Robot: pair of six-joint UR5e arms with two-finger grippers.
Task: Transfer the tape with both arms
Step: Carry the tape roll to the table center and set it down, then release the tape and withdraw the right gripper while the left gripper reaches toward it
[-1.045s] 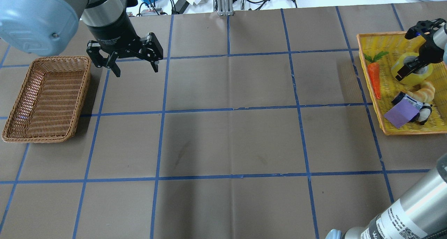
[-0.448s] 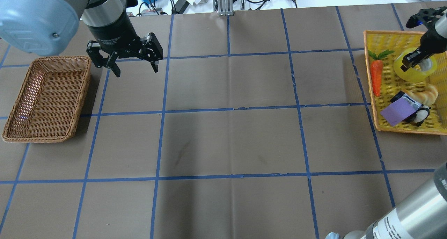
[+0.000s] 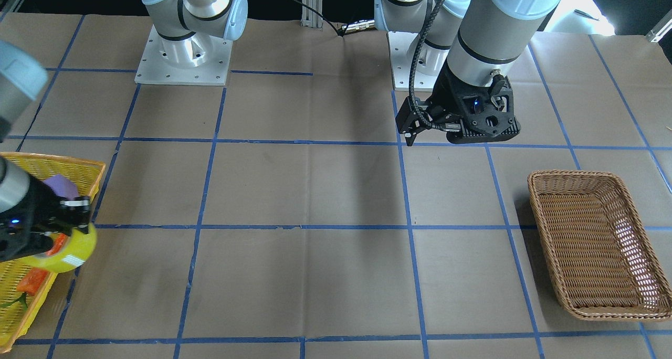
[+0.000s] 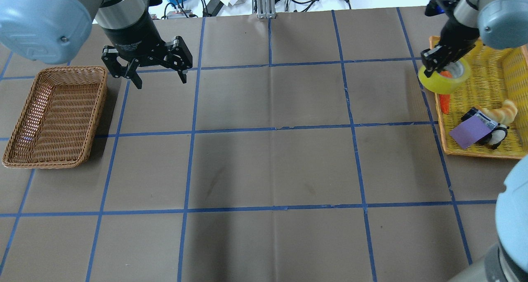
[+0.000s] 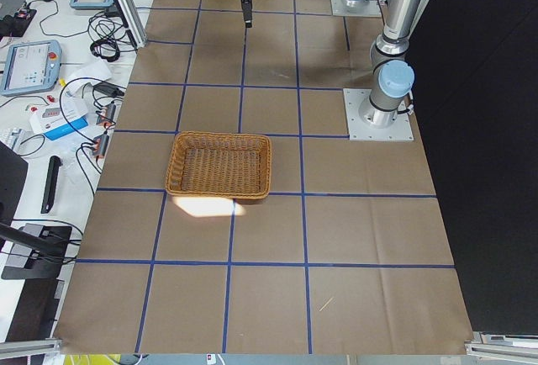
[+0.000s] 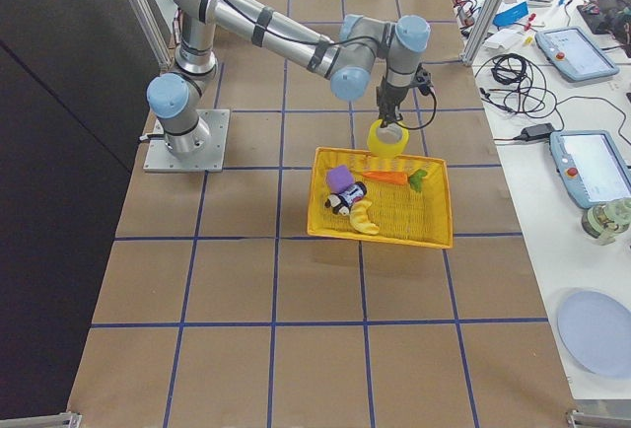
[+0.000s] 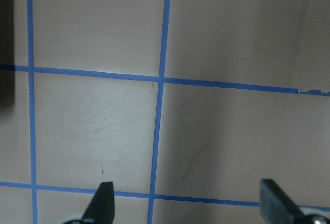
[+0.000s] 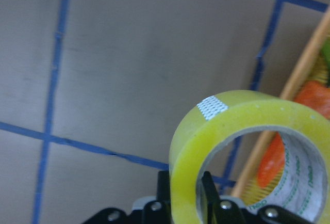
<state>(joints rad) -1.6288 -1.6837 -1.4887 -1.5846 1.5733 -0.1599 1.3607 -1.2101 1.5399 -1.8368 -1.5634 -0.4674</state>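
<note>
Across the brown paper-covered worktop (image 4: 268, 166) with its blue tape grid, the two silver-grey arms stand well apart. Near the left edge, the left end effector (image 4: 161, 83) hangs just beside the empty brown wicker basket (image 4: 41, 164), fingers spread and holding nothing — it has not moved in the last second. At the right edge, the right end effector (image 4: 430, 67) pinches one wall of the bright yellow ring-shaped roll of packing tape (image 4: 447, 83), one finger inside the whitish core and one outside. A second ago that roll lay in the yellow mesh tray (image 4: 478, 153); now it hangs clear above the tray's inner rim, over the orange toy carrot (image 4: 444, 102). So the pick-up looks done — what remains, I judge, is carrying it toward the middle for the waiting left arm.
</note>
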